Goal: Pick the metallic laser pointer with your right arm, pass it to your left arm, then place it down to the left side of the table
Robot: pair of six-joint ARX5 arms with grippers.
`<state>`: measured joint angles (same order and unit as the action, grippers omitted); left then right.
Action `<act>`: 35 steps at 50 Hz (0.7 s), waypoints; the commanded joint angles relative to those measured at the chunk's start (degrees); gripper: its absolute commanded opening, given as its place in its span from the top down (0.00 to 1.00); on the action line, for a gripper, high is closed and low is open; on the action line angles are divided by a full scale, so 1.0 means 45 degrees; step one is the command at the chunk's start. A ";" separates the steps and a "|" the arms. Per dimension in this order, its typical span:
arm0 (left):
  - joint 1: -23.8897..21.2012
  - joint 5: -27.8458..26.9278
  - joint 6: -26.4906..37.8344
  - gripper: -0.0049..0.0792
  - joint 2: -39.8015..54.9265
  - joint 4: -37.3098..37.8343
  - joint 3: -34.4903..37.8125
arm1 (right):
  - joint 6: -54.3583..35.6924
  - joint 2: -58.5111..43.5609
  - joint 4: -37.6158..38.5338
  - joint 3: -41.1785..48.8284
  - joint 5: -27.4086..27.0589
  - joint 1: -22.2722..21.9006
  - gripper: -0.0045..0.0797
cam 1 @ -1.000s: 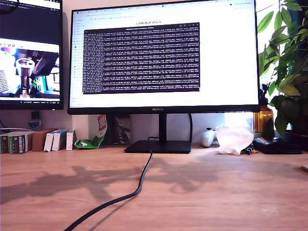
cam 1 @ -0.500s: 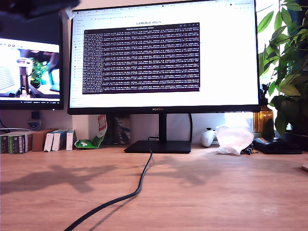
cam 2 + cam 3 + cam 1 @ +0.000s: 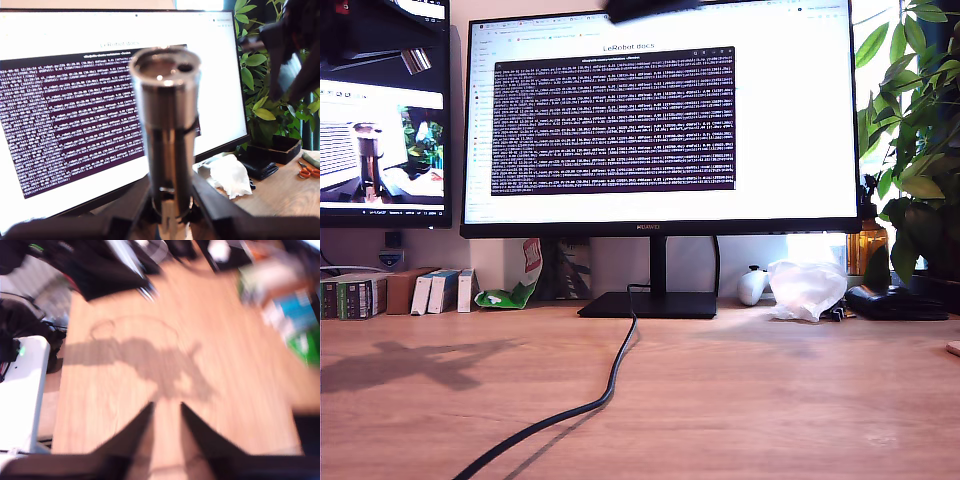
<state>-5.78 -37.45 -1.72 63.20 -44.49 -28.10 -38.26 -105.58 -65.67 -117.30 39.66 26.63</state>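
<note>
The pointer (image 3: pixel 167 125) stands upright in my first claw (image 3: pixel 170 210), its wider lens end uppermost and close to the first wrist camera. The two black fingers (image 3: pixel 212 200) press against the lower part of the silver barrel from either side, so the claw is closed on it. The pointer is held up in the air in front of the big monitor (image 3: pixel 75 115), well above the worktop (image 3: pixel 280 192). In the exterior view the pointer's metallic end shows at the upper left, held by a dark claw; a dark, blurred piece of the other arm (image 3: pixel 650 8) shows at the top edge, over the monitor.

My second claw (image 3: pixel 166 427) holds nothing. Its dark fingers (image 3: pixel 137 432) stand a narrow gap apart, with bare wood showing between them, and it hangs above the worktop without touching it. That view is blurred. A shadow (image 3: pixel 150 362) of arms lies on the wood below it.

A black cable (image 3: pixel 585 405) runs across the worktop from the monitor's stand.
</note>
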 commanded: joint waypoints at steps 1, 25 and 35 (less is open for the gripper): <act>0.0005 -0.0015 0.0049 0.97 0.0034 -0.0015 -0.0058 | 0.0670 -0.0019 -0.0053 -0.0131 0.0049 -0.0121 0.96; 0.0010 -0.0010 0.0049 0.97 0.0034 0.0199 -0.0058 | 0.4274 -0.0019 0.0685 -0.0126 -0.2191 -0.1253 0.96; 0.0044 0.0019 0.0053 0.97 0.0034 0.1054 -0.0058 | 0.5727 -0.0019 0.1472 -0.0121 -0.5260 -0.1535 0.96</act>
<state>-5.78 -37.43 -1.69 63.20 -40.18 -28.10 -13.82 -105.58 -59.81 -117.30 19.18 19.57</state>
